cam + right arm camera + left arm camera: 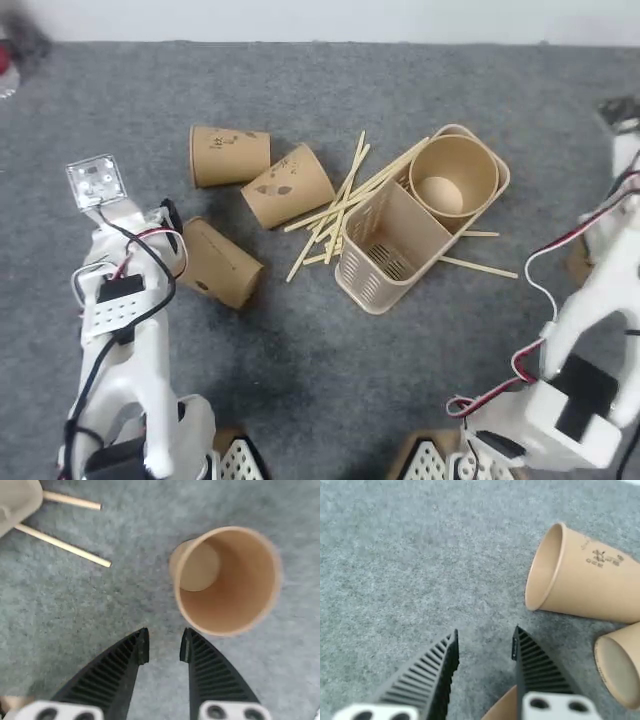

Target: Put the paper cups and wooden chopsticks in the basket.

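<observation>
The basket (362,282) stood near the middle of the grey worktop (320,380). One paper cup (441,194) sat already in its back compartment. The wooden chopsticks (340,200) lay in a loose bundle against the basket's left side, and two more stuck out at its right.

Three cups lay on their sides to the left: a printed cup (590,580), a second cup (620,670) just beside it, and a third cup (220,262) nearest to the left arm. The left gripper (485,635) hung above the carpet with its fingers apart and empty.

The right gripper (164,632) had its fingers only a little apart, holding nothing, near another cup (225,580) whose mouth faced the camera.
</observation>
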You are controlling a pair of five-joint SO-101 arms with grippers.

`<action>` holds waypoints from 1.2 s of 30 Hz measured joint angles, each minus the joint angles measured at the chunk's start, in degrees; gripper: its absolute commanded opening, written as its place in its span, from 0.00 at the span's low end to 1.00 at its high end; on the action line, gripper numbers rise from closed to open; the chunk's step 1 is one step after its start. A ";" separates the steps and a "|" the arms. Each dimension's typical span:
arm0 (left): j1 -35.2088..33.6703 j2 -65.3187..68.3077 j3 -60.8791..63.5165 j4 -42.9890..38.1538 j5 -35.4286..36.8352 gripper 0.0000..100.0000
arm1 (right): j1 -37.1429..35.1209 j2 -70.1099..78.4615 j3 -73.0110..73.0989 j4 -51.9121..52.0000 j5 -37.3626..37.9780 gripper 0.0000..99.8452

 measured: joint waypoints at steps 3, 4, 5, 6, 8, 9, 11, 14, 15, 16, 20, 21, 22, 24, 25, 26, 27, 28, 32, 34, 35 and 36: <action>0.00 0.00 0.00 -0.09 0.00 0.18 | 0.00 0.00 5.89 -5.36 -0.18 0.13; 0.00 0.00 0.00 -0.09 0.00 0.18 | 0.00 0.00 7.21 -7.30 -0.18 0.13; 0.00 0.00 0.00 -0.09 0.00 0.18 | 0.00 0.00 8.35 -9.41 -0.18 0.13; 0.00 0.00 0.00 -0.09 0.00 0.18 | 0.00 0.00 9.14 -11.25 -0.18 0.13; 0.00 0.00 0.00 -0.09 0.00 0.18 | 0.00 0.00 10.73 -14.07 -0.18 0.13; 0.00 0.00 0.00 -0.09 0.00 0.18 | 0.00 0.00 11.69 -15.38 -0.18 0.13; 0.00 0.00 0.00 -0.09 0.00 0.18 | 0.00 0.00 13.71 -17.93 -0.18 0.13; 0.00 0.00 0.00 -0.09 0.00 0.18 | 0.00 0.00 16.26 -22.07 -0.18 0.12; 0.00 0.00 0.00 -0.09 0.00 0.18 | 0.00 0.00 16.88 -23.47 -0.18 0.10; 0.00 0.00 0.00 -0.09 0.00 0.18 | 0.09 0.00 17.76 -24.88 -0.18 0.07; 0.00 0.00 0.00 -0.09 0.00 0.18 | 0.97 0.00 19.60 -28.75 -0.18 0.02; 0.00 0.00 0.00 -0.09 0.00 0.18 | 1.05 -0.09 19.60 -29.27 -0.18 0.01; 0.00 0.00 0.00 -0.09 0.00 0.18 | 0.97 -0.09 19.60 -29.71 -0.18 0.00; 0.00 0.00 0.00 -0.09 0.00 0.18 | 0.97 -0.44 19.60 -29.80 -0.18 0.01; 0.00 0.00 0.00 -0.09 0.00 0.18 | 0.97 -0.97 19.60 -29.80 -0.18 0.01; 0.00 0.00 0.00 -0.09 0.00 0.18 | 0.97 -1.76 19.34 -29.80 -0.18 0.01; 0.00 0.00 0.00 -0.09 0.00 0.18 | 1.05 -2.73 18.73 -29.71 -0.18 0.01; 0.00 0.00 0.00 -0.09 0.00 0.18 | 1.23 -3.78 17.58 -29.36 -0.18 0.01; 0.00 0.00 0.00 -0.09 0.00 0.18 | 1.32 -10.46 10.55 -24.18 -0.18 0.01; 0.00 0.00 0.00 -0.09 0.00 0.18 | 0.79 -14.42 6.59 -20.48 -0.18 0.01; 0.00 0.00 0.00 -0.09 0.00 0.18 | 0.00 -16.44 4.48 -18.37 -0.18 0.01; 0.00 0.00 0.00 -0.09 0.00 0.18 | -1.23 -18.46 2.29 -16.18 -0.18 0.01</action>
